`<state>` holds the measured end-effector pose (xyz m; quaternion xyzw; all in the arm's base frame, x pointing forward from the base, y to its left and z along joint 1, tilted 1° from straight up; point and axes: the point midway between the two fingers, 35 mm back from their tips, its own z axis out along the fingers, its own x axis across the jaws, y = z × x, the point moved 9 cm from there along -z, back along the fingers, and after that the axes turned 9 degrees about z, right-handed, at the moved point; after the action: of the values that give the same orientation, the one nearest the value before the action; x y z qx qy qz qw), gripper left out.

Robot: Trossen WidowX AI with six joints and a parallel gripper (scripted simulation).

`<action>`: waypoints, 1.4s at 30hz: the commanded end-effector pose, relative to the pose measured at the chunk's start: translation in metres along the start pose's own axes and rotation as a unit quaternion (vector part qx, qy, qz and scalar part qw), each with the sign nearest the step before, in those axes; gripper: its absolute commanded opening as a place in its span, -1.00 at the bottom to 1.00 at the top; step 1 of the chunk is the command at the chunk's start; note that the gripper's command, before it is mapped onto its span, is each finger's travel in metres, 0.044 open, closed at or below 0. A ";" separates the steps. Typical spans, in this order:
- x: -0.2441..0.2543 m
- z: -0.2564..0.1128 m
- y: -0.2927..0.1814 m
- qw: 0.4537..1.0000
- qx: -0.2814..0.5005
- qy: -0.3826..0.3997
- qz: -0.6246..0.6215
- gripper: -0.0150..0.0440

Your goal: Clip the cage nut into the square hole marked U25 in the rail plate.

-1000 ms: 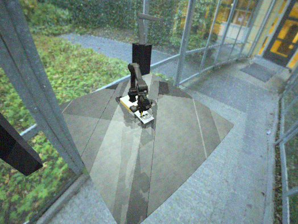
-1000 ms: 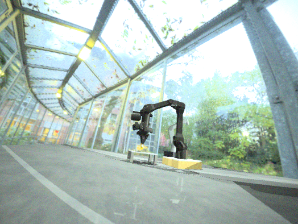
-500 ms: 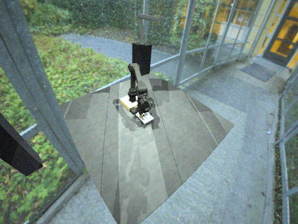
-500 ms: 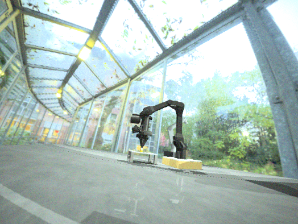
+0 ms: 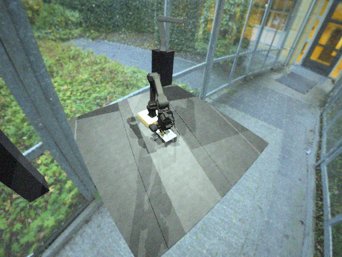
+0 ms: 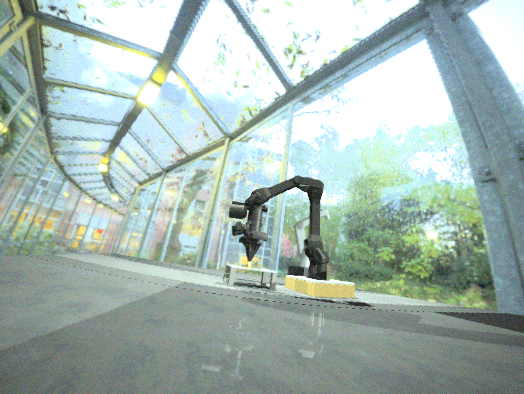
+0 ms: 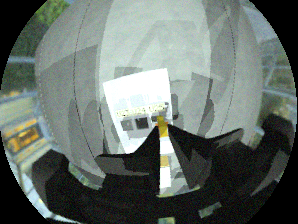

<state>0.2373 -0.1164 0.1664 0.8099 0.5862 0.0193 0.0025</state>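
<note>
My gripper [image 5: 162, 130] [image 6: 250, 259] [image 7: 162, 127] points down over the rail plate and is shut on the cage nut. The yellow nut [image 5: 162, 133] [image 6: 249, 264] [image 7: 162, 129] sticks out below the fingertips, close to the plate's top; touching or just above is too small to tell. The white rail plate [image 5: 171, 137] [image 6: 265, 270] [image 7: 140, 86] stands on short legs. In the wrist view, two square holes show left of the nut, and a third beside its tip is partly hidden. The hole labels are unreadable, and the wings cannot be made out.
The arm stands on a block with a white top and yellow sides [image 5: 143, 119] [image 6: 322, 289], close beside the rail plate. A black pedestal [image 5: 162, 66] with a grey post stands behind the arm. The plate's legs rest on the grey table top [image 5: 183, 182].
</note>
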 end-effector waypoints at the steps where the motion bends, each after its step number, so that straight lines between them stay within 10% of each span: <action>1: 0.000 0.001 0.001 1.000 0.000 0.002 -0.003 -0.38; 42: 0.004 0.002 0.000 1.000 0.000 -0.009 -0.003 -0.38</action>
<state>0.2387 -0.1128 0.1643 0.8068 0.5906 0.0144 0.0035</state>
